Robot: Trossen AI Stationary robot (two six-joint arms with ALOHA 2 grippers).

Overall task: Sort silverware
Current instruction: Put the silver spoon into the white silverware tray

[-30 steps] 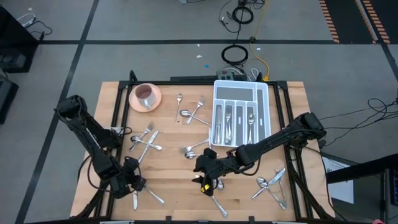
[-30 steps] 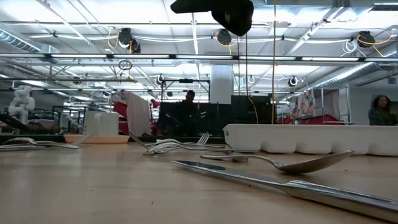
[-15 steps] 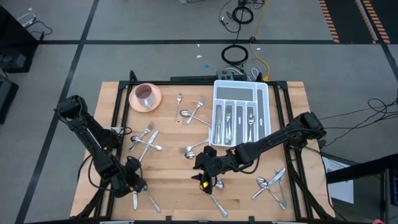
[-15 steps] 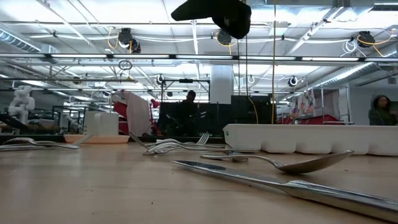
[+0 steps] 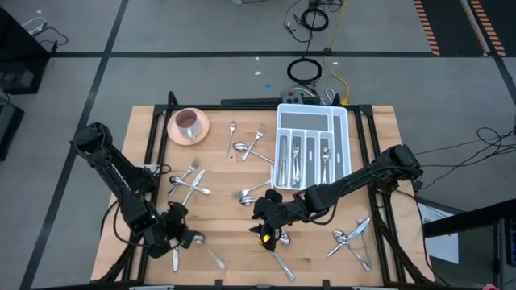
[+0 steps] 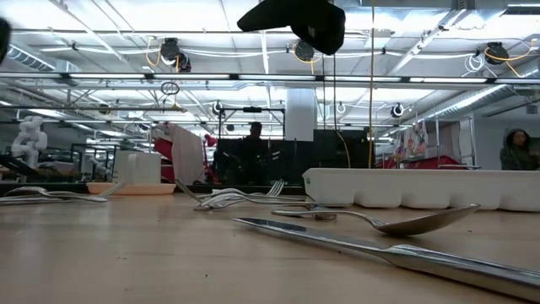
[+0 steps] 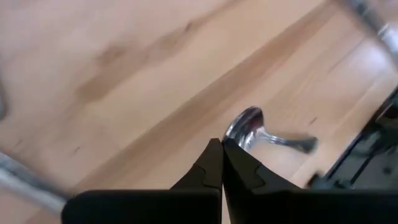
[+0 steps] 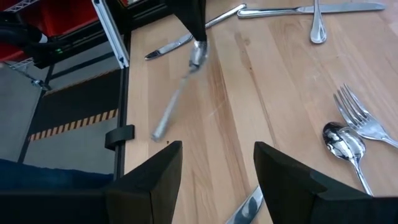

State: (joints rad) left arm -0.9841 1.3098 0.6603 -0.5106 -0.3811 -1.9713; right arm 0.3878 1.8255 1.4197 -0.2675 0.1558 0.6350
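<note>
Two arms over the table, one at work.

- Left gripper point(image 7: 221, 144): low at the front-left corner of the table point(image 5: 218, 161), fingers pressed together on the very rim of a spoon point(image 7: 247, 123). The right wrist view shows that spoon's handle slanting away from the pinch.
- Right gripper point(image 8: 217, 158): fingers apart, hovering over mid-front boards, holding nothing.
- Rest of the silverware: scattered in clusters across the wood. Some pieces already lie in the white tray point(image 5: 343, 121) at the far side.

Risks, as we judge them:
- The pinch sits on the bowl's curved, slick edge, not the handle. We expect the spoon could swivel or slide out during a lift, since most of its weight hangs clear of the fingers.
- A knife point(image 5: 173, 258) lies just beside the left gripper, so a dropped spoon could land across it and tangle.
- The route to the tray crosses other clusters and passes near the right arm. A dangling handle might snag either.
- We cannot tell whether the spoon's far end has left the wood.
</note>
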